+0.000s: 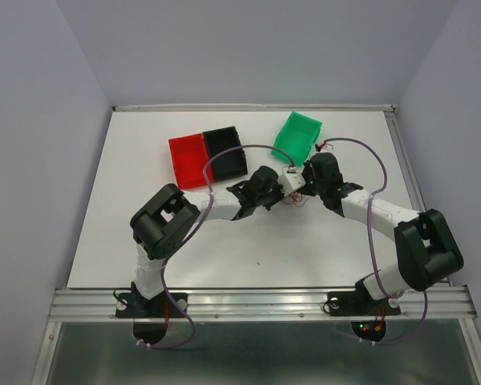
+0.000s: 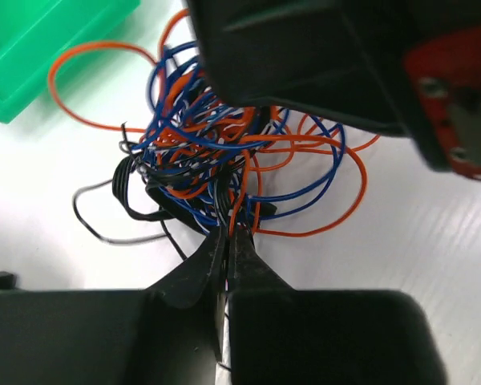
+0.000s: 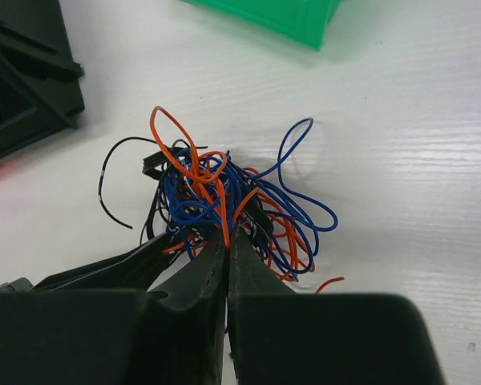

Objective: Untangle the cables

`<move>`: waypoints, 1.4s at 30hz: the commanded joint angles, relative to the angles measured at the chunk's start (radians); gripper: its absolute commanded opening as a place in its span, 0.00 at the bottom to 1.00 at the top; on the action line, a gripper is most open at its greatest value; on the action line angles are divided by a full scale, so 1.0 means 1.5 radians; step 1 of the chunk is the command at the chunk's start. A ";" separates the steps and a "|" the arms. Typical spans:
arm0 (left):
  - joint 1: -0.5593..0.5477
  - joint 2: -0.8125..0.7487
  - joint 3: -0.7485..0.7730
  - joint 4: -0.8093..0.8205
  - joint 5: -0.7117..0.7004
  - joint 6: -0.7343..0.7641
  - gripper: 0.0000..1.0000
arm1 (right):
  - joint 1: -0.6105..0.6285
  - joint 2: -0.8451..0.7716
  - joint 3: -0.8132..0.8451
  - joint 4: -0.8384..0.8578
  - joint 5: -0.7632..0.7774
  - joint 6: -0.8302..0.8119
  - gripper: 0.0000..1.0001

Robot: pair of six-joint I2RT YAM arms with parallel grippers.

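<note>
1. You are looking at the cables: hair-thin flexible wires in orange, blue and black, bunching into one dense knot with loose loops springing out around it.
2. Orange and blue strands are crossing tightly through the core. Wide orange loops are curling outward on two sides. A few black strands are trailing off one edge, and one of them is showing a pale stretch.
3. The knot is lying on the white table, near its middle and between the tips of both grippers.
4. Your left gripper is pinching the near edge of the knot. Its jaws are pressing together, and orange and black strands are running in between the tips.
5. Your right gripper is clamping the opposite edge. Its jaws are meeting on an orange strand that is rising out of the bundle, and its black body is hanging right over the knot in the left wrist view.
6. The green plastic bin, open-topped, is sitting just beyond the knot without touching it.
7. The red plastic bin and the black plastic bin are sitting side by side, touching, further to the left.
</note>
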 commanded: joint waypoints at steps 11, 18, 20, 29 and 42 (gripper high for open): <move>0.066 -0.228 -0.085 0.005 -0.079 -0.013 0.00 | -0.007 -0.146 -0.045 -0.058 0.277 0.097 0.00; 0.155 -0.340 -0.096 -0.014 -0.060 -0.071 0.00 | -0.080 -0.232 -0.069 -0.107 0.328 0.138 0.00; 0.188 -0.371 -0.104 -0.010 -0.061 -0.091 0.00 | -0.104 -0.251 -0.077 -0.124 0.347 0.160 0.01; 0.223 -0.426 -0.126 0.014 -0.097 -0.113 0.00 | -0.128 -0.377 -0.110 -0.173 0.456 0.208 0.17; 0.209 -0.478 -0.157 0.024 0.091 -0.085 0.00 | -0.128 -0.432 -0.117 -0.115 0.296 0.075 0.84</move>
